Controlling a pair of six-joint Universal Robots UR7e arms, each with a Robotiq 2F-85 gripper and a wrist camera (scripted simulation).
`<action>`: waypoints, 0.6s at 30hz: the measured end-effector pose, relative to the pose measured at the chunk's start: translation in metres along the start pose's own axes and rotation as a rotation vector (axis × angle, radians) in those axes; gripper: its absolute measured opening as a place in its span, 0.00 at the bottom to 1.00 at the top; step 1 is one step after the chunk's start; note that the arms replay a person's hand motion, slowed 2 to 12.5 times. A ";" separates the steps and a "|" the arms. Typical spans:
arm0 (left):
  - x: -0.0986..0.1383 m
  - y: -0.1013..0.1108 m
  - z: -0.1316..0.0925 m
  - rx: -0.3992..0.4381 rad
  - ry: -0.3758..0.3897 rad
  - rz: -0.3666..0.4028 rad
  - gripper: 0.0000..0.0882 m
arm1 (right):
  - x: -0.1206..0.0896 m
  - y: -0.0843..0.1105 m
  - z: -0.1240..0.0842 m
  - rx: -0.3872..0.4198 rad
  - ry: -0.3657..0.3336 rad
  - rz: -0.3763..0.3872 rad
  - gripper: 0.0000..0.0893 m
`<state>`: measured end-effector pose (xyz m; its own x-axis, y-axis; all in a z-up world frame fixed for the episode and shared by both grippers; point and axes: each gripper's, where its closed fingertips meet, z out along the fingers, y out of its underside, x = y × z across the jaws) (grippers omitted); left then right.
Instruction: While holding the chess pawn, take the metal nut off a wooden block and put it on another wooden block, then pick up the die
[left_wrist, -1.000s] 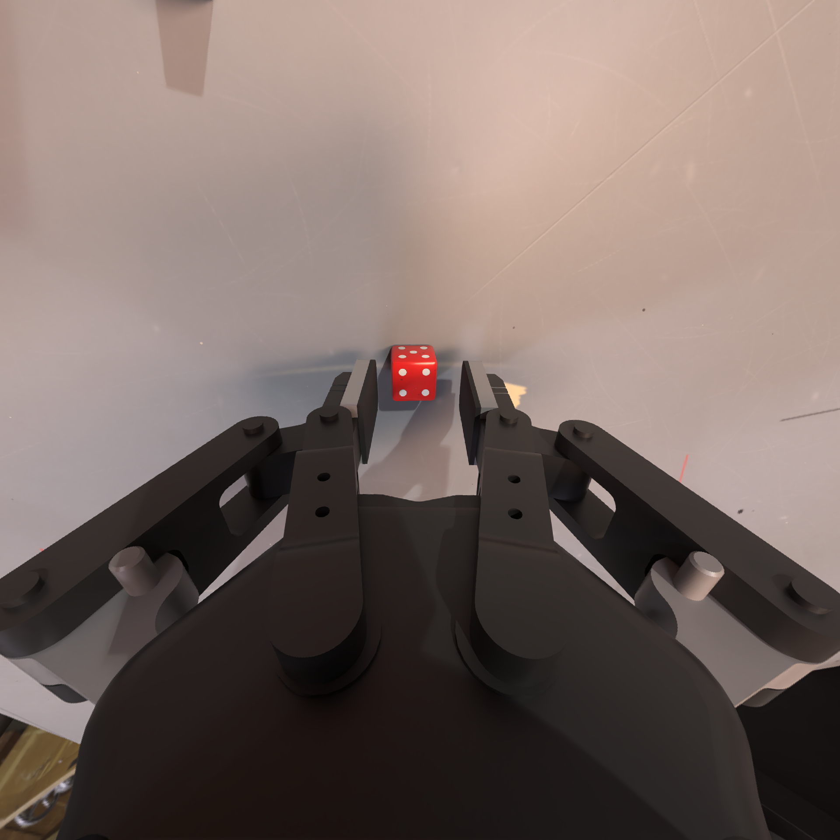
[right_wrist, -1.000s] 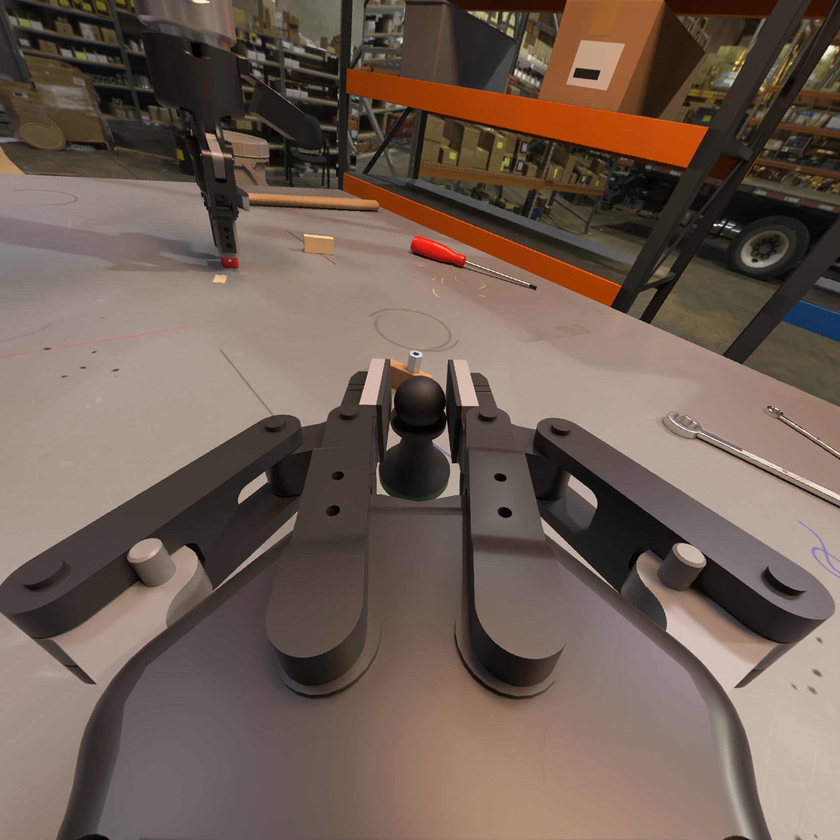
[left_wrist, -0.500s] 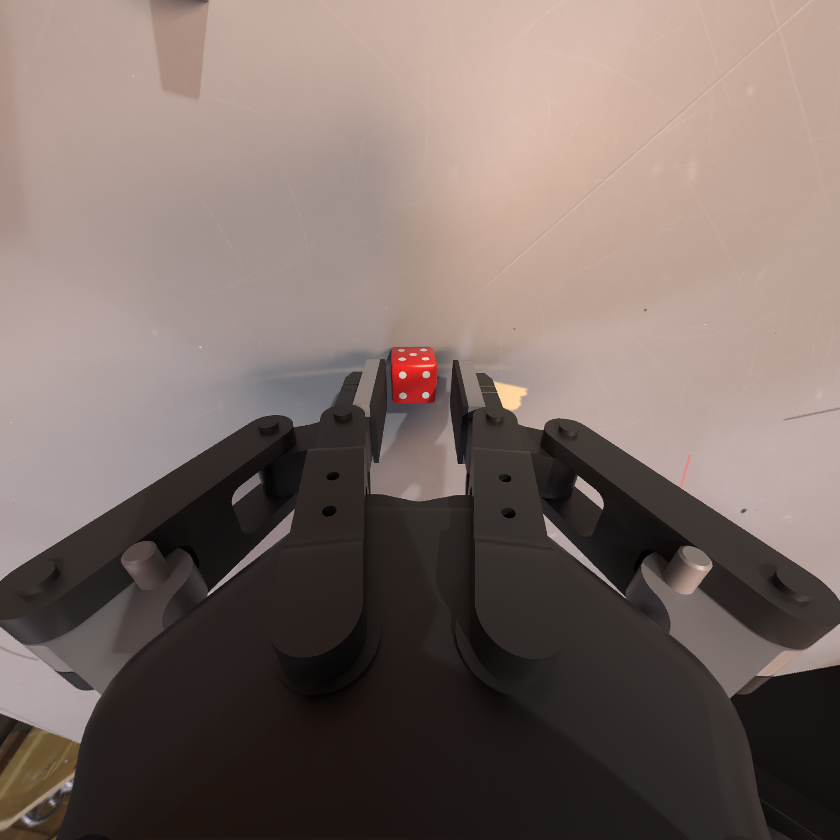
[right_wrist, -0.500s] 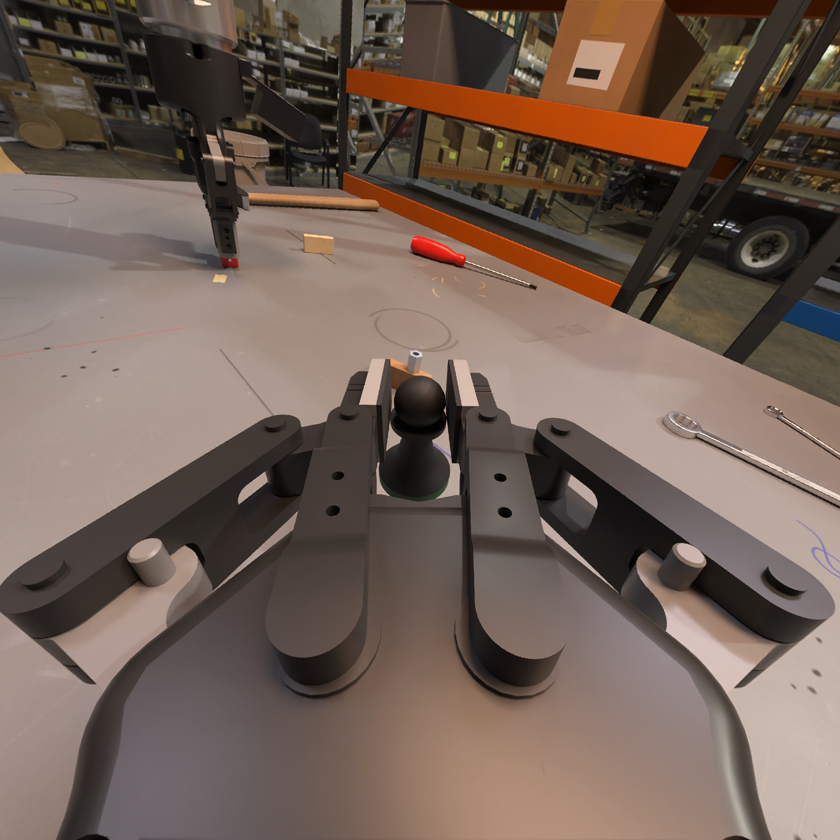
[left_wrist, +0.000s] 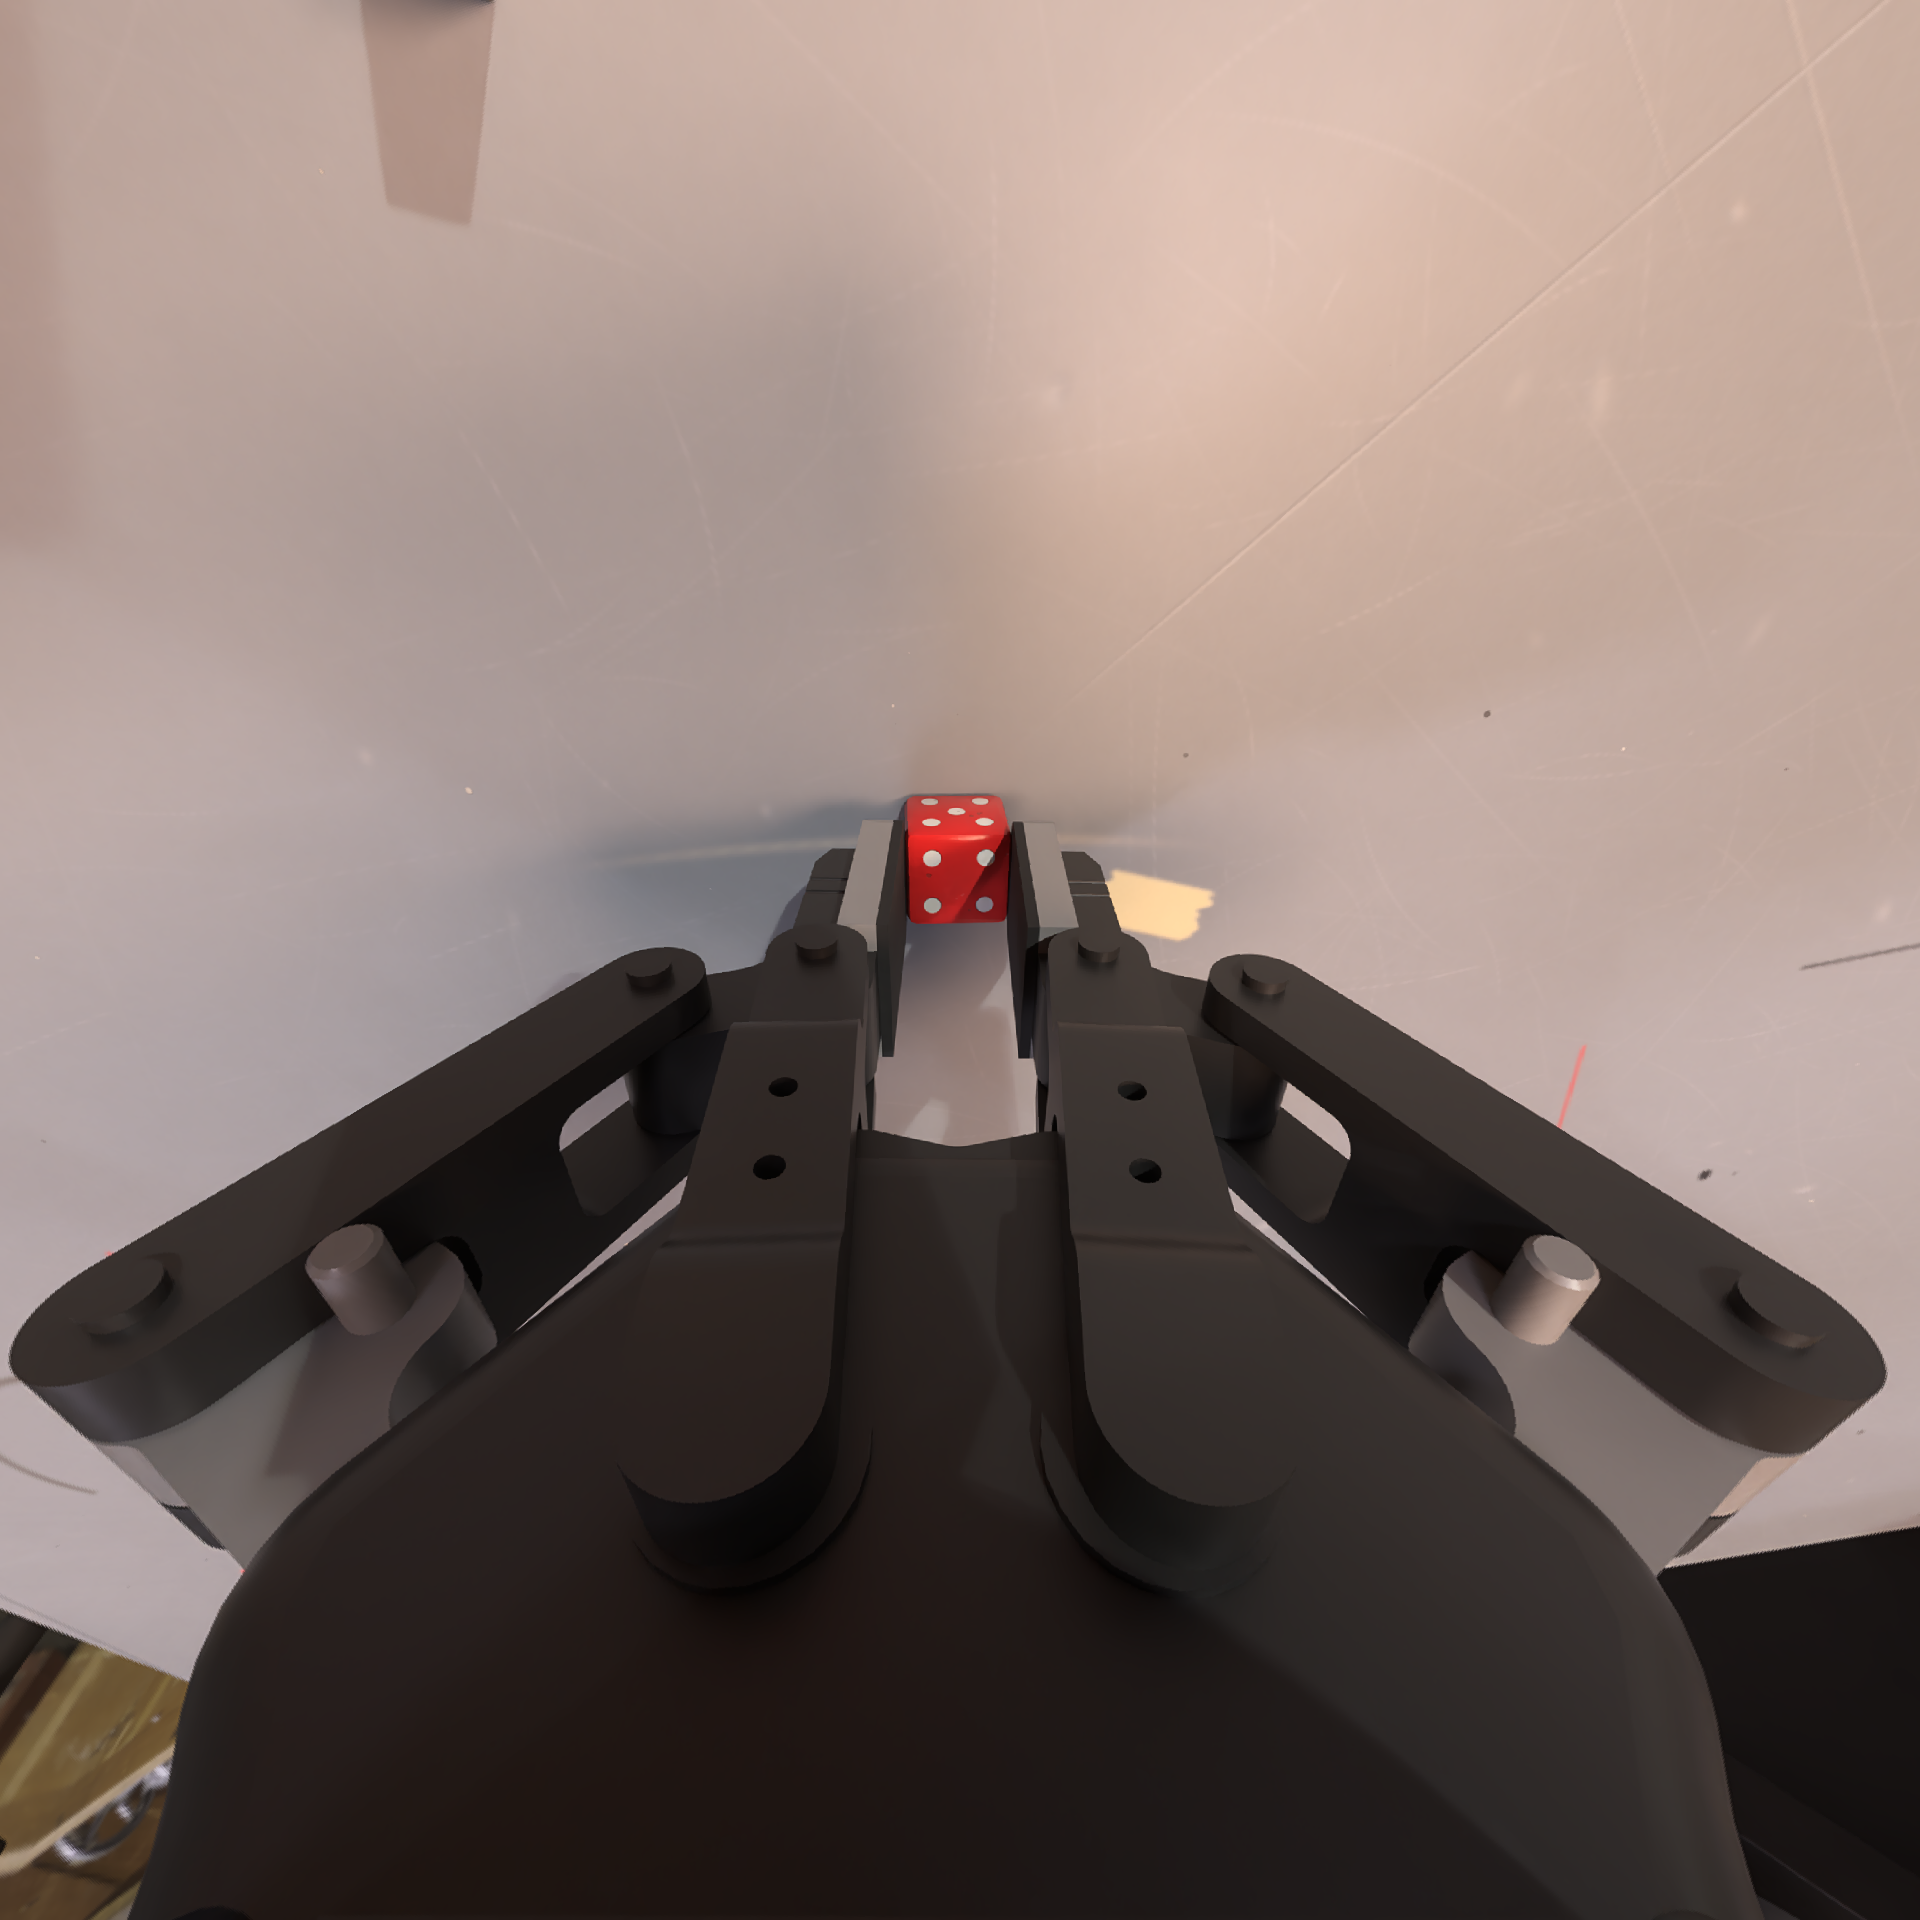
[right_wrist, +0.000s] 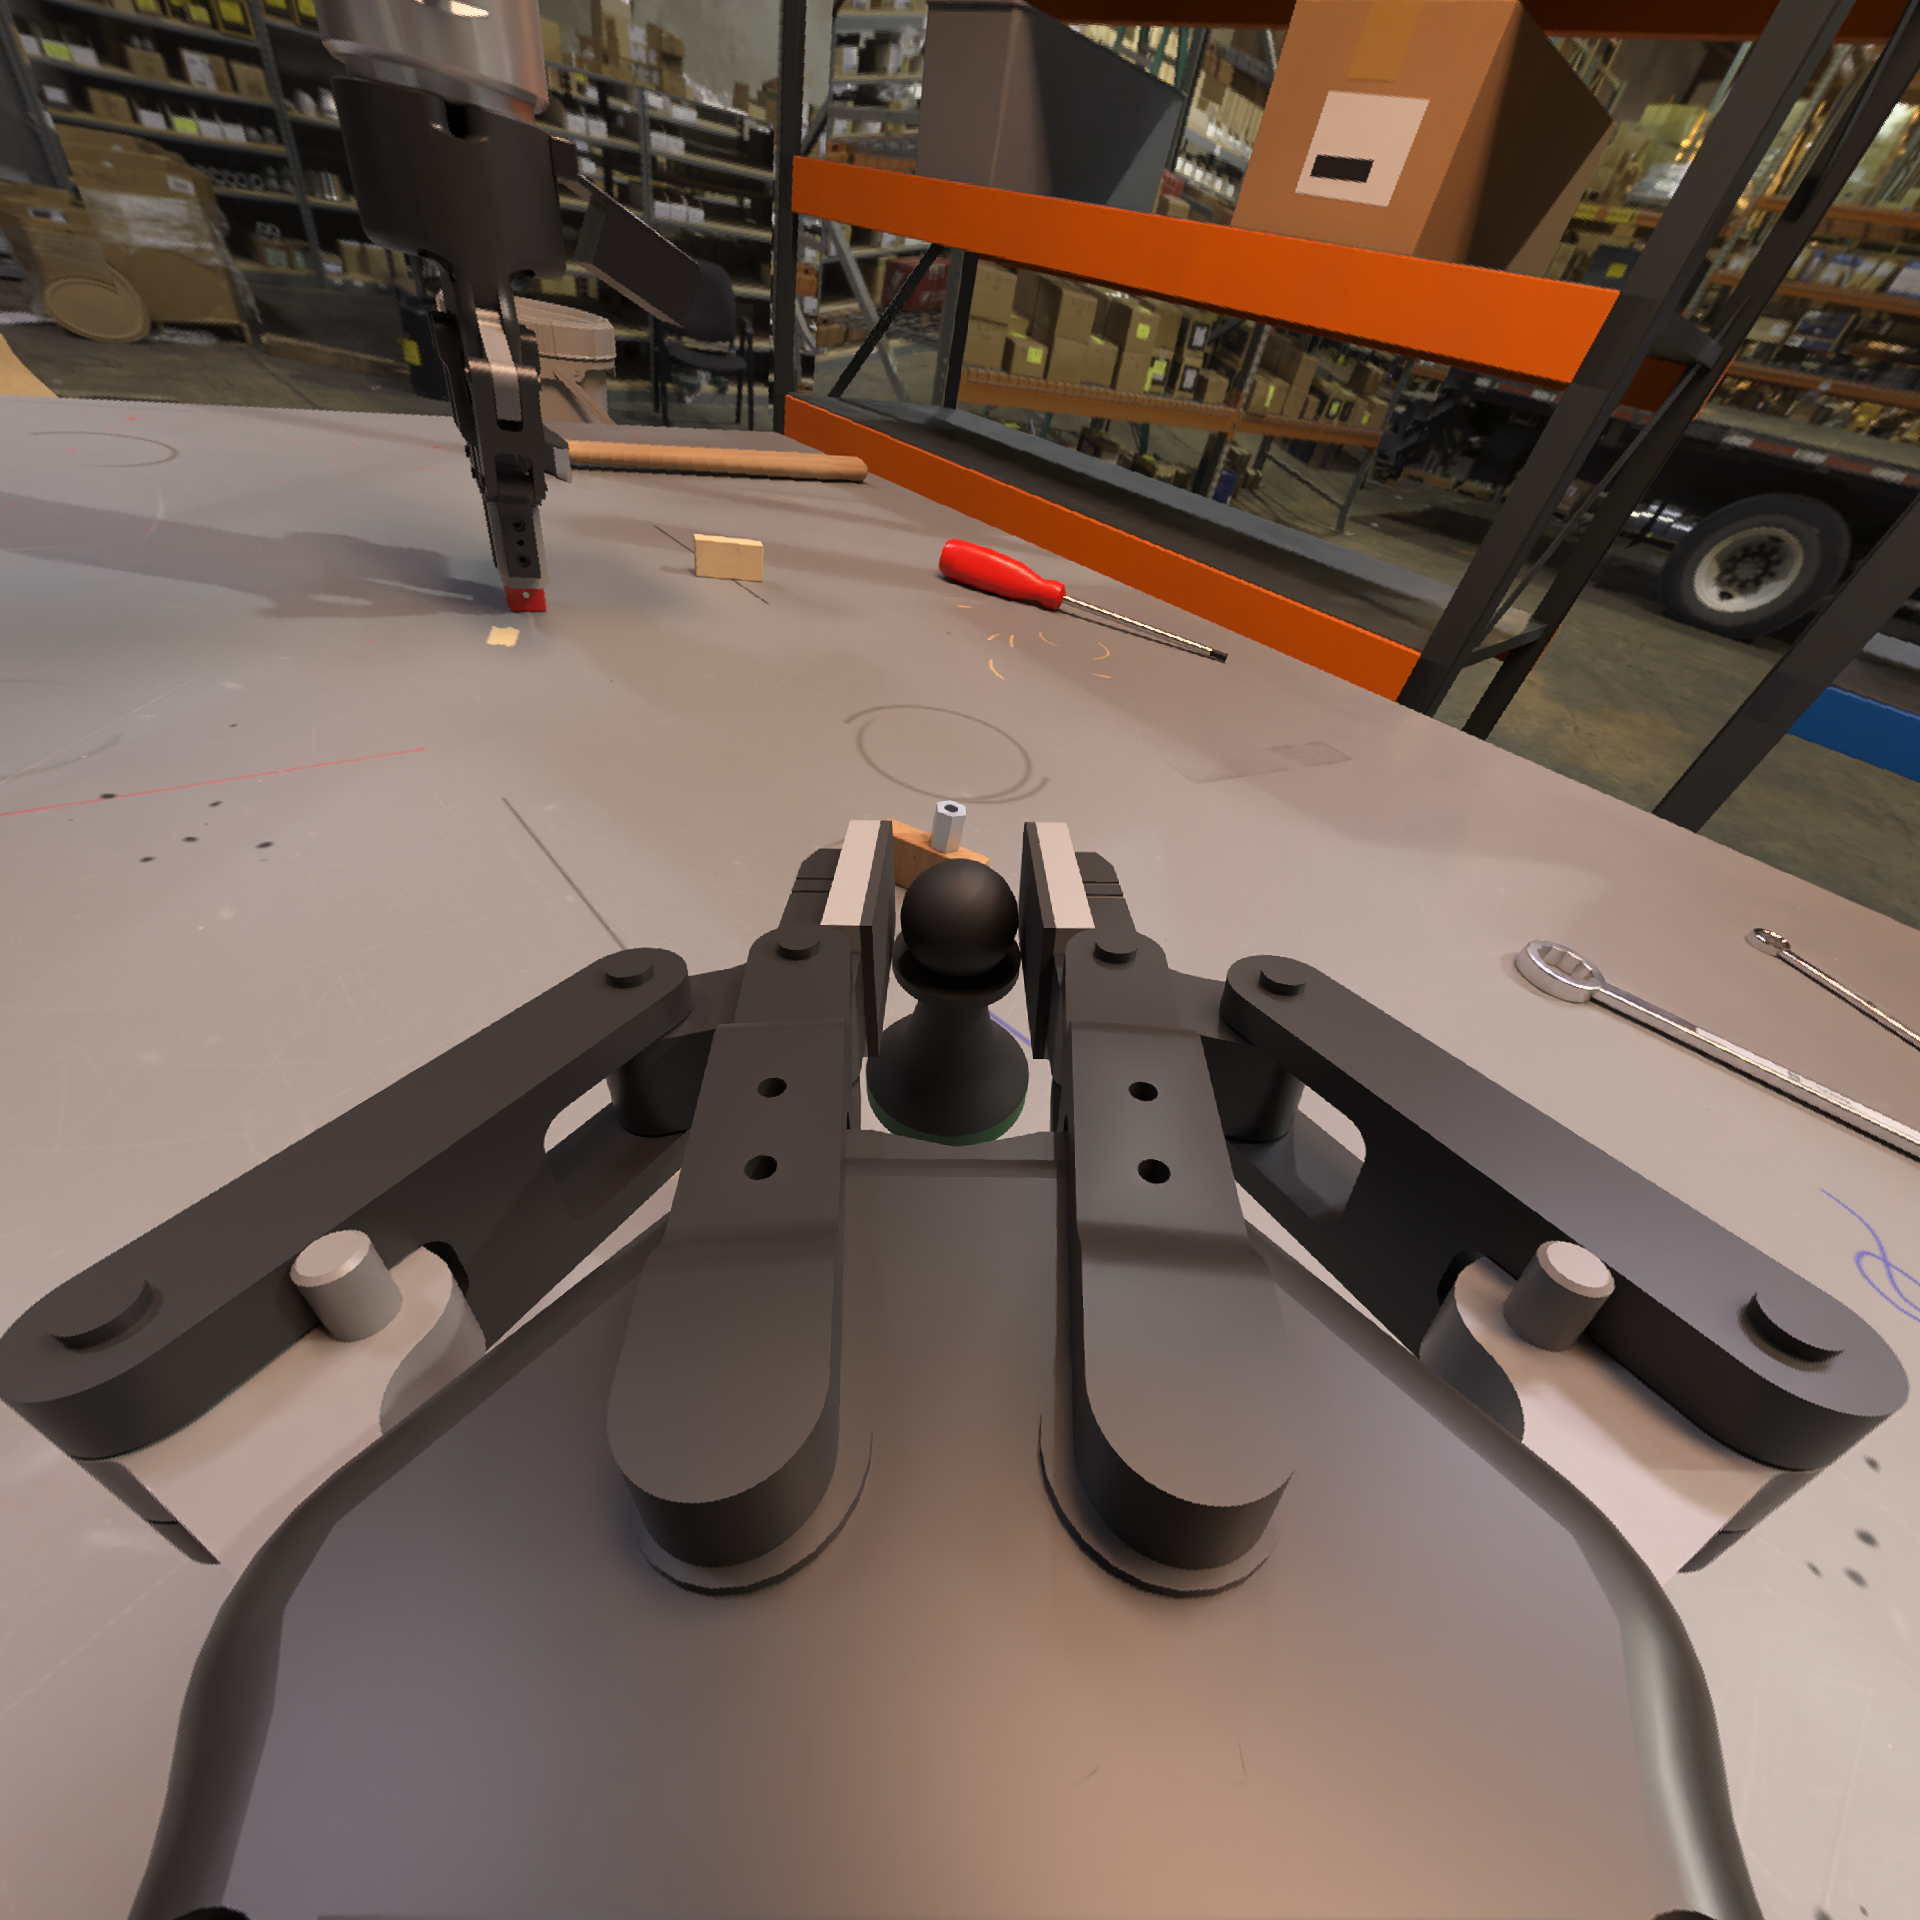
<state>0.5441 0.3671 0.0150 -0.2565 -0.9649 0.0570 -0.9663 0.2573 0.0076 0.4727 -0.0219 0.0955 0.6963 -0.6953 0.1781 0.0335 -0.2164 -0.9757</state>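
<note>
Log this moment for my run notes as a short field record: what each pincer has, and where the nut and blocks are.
left pincer: closed on the red die, which sits low at the table
right pincer: shut on the black chess pawn
metal nut: upright on a wooden block just beyond the pawn
second wooden block: bare, farther off, near the left pincer
other items: red screwdriver, wrench, wooden rod
</note>
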 end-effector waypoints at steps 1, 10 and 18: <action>0.000 0.000 0.000 0.000 0.000 0.000 0.20 | 0.000 0.000 0.000 0.000 0.000 0.000 0.25; -0.001 0.001 0.000 -0.005 -0.006 0.004 0.20 | 0.000 0.000 0.000 0.000 0.000 -0.001 0.25; -0.003 0.004 -0.001 -0.020 -0.021 0.008 0.20 | 0.000 0.000 0.000 0.000 0.000 -0.002 0.25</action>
<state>0.5407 0.3707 0.0158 -0.2643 -0.9637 0.0363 -0.9638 0.2654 0.0271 0.4724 -0.0218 0.0957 0.6964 -0.6948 0.1798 0.0350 -0.2173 -0.9755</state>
